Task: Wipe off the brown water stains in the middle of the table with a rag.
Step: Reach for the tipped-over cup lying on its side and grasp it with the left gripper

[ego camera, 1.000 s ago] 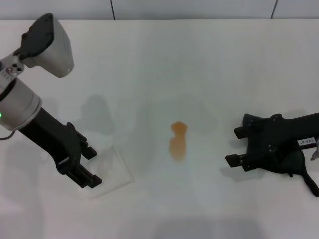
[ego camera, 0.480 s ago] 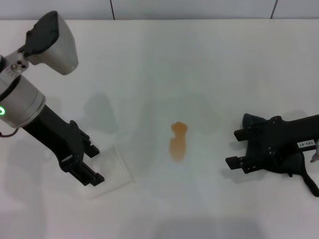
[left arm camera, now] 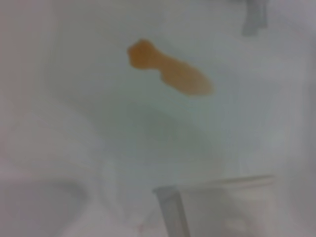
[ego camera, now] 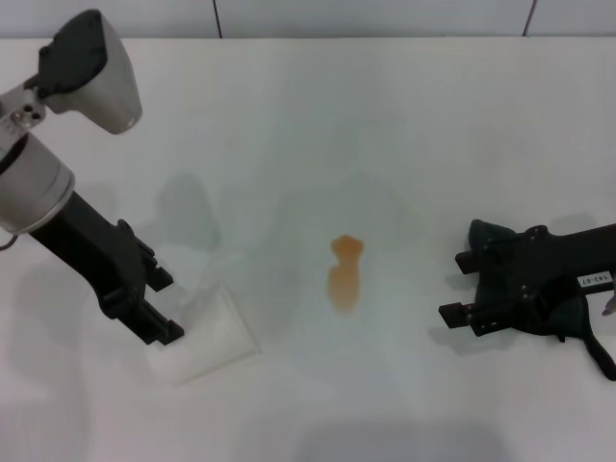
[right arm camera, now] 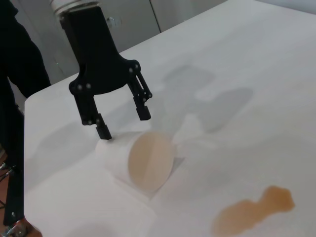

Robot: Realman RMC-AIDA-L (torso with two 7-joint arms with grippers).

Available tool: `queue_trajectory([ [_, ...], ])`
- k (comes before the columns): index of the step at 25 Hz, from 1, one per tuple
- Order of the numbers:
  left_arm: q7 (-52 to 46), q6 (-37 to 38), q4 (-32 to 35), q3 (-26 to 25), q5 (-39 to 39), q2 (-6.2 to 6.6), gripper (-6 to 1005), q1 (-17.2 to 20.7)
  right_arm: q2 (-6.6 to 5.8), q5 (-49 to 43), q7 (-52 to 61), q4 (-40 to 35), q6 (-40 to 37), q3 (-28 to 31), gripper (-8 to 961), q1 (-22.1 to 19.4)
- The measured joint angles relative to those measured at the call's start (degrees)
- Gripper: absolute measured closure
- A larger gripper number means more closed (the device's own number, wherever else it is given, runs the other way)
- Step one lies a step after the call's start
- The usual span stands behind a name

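Stain: the brown water stains (ego camera: 344, 273) lie in the middle of the table (ego camera: 385, 115), one elongated orange-brown blotch, unwiped (nothing touches it).
Rag: the rag (ego camera: 568, 313) lies at the right, near side of the table, dark cloth mostly hidden under the right arm, with a thin tail trailing toward the near edge.
Right gripper: the right gripper (ego camera: 460, 286) sits low at the rag, fingers pointing left toward the stain and spread wide with nothing visibly between the tips; whether it has any hold on the cloth I cannot tell.
Left gripper: the left gripper (right arm camera: 123, 121) hangs at the left, just over a white cup (right arm camera: 143, 165) lying on its side; its fingers stand apart and grip nothing.
Cup: its round orange-brown end faces the stain, so it probably spilled the liquid.
Judgement: the rag must be gripped first, then dragged left across the blotch.
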Motion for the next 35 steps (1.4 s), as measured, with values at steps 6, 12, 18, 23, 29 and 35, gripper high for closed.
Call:
queue_trajectory([
  [6, 0.07, -0.44, 0.04, -0.59, -0.03, 0.05, 268, -0.63, 0.00, 0.00, 0.00, -0.03, 0.00, 0.10, 126, 0.19],
  [12, 0.30, -0.72, 0.04, -0.31, -0.33, -0.49, 270, -0.85, 0.00, 0.00, 0.00, -0.40, 0.00, 0.18, 126, 0.31],
  [18, 0.36, -1.19, -0.07, -0.19, -1.28, -0.56, 272, -0.94, 0.00, 0.04, 0.00, -0.53, 0.00, 0.36, 126, 0.42],
  [23, 0.51, -1.34, -0.55, -0.15, -2.36, -0.76, 274, -0.88, 0.00, 0.08, 0.00, -0.54, 0.00, 0.45, 127, 0.45],
  [29, 0.39, -1.36, -0.57, 0.24, -2.73, -0.78, 276, -0.52, 0.00, 0.09, 0.00, -0.60, 0.00, 0.57, 127, 0.38],
  [35, 0.34, -1.27, -0.48, 0.38, -2.76, -0.76, 278, -0.39, 0.00, 0.21, 0.07, -0.62, 0.00, 0.67, 127, 0.29],
])
